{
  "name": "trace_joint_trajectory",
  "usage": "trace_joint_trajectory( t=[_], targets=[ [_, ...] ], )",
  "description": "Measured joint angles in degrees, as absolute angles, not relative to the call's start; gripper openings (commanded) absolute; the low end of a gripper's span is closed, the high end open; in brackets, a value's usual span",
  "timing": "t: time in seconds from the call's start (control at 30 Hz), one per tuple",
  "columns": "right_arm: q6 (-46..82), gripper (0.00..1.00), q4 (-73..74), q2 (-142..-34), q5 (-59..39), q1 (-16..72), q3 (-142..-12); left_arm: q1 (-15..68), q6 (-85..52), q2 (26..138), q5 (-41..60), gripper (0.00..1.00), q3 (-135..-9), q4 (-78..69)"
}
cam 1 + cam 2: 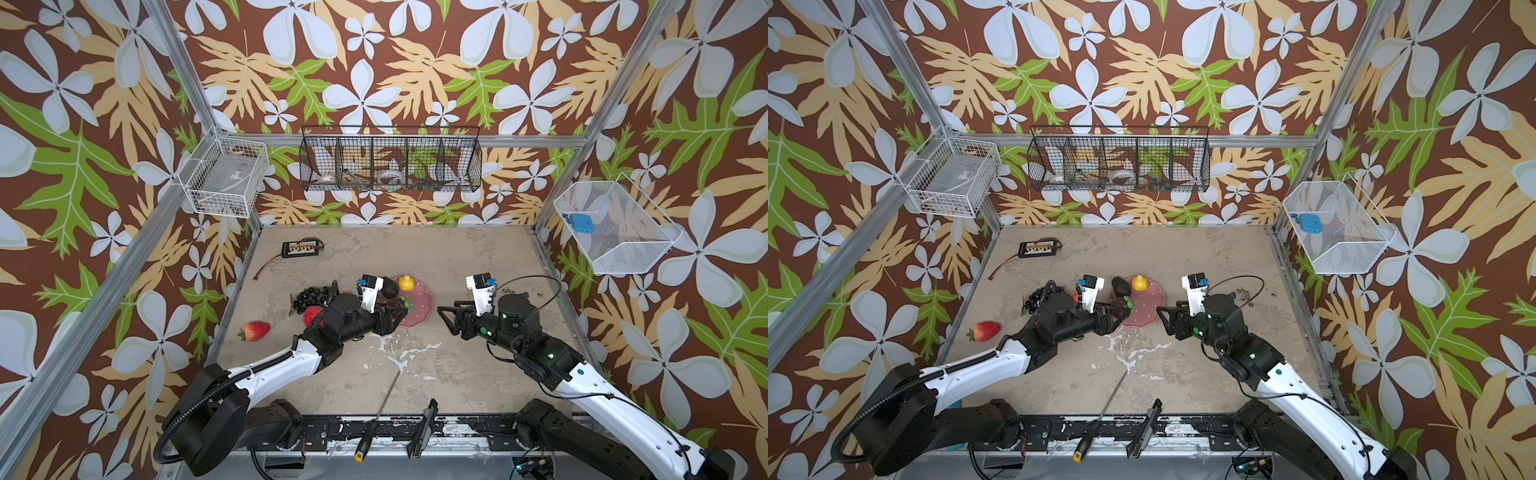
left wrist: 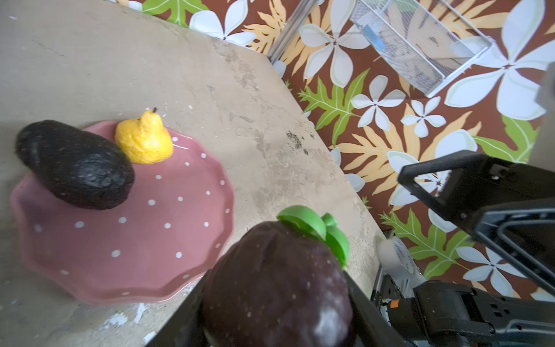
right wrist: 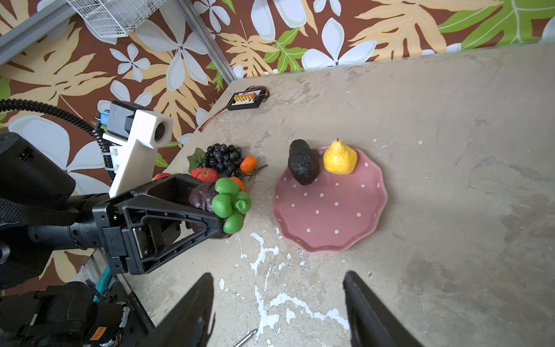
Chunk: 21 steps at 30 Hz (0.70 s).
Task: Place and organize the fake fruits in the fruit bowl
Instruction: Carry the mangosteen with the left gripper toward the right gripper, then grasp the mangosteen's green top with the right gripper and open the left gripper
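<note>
Table (image 1: 457,374): beige top carrying eight countable fruits, with two on the bowl, one held and five loose.
Fruit bowl (image 3: 330,222): one, lying between the two grippers.
Left gripper (image 3: 210,204): jaws pinch the purple fruit (image 2: 276,285) at the bowl's left rim; whether it is over the rim cannot be told.
Right gripper (image 3: 277,276): jaws spread around nothing, near the bowl's right side but apart from it.
Grape bunch (image 3: 220,157): one, behind the left gripper; the arm partly hides it in both top views.
Avocado (image 3: 303,165): one, lying across the bowl's rim, just beside the yellow fruit (image 3: 340,159).
Strawberry (image 1: 254,331): one, alone near the table's left edge.
Red apple (image 3: 204,173): one, partly hidden behind a left finger.
Oranges: two, one (image 3: 248,164) clear beside the grapes, one (image 3: 238,181) mostly hidden.
</note>
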<state>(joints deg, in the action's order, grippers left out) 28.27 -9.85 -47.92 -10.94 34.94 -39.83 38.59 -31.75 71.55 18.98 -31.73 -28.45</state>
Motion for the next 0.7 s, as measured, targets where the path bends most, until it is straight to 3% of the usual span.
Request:
trace_joint_trajectory(
  t=[0.7],
  targets=[
    [22.3,0.35,-9.7,-52.7,-23.9,35.0,-40.9,41.5,-30.7,72.4,28.0,0.54,-27.2,-38.7]
  ],
)
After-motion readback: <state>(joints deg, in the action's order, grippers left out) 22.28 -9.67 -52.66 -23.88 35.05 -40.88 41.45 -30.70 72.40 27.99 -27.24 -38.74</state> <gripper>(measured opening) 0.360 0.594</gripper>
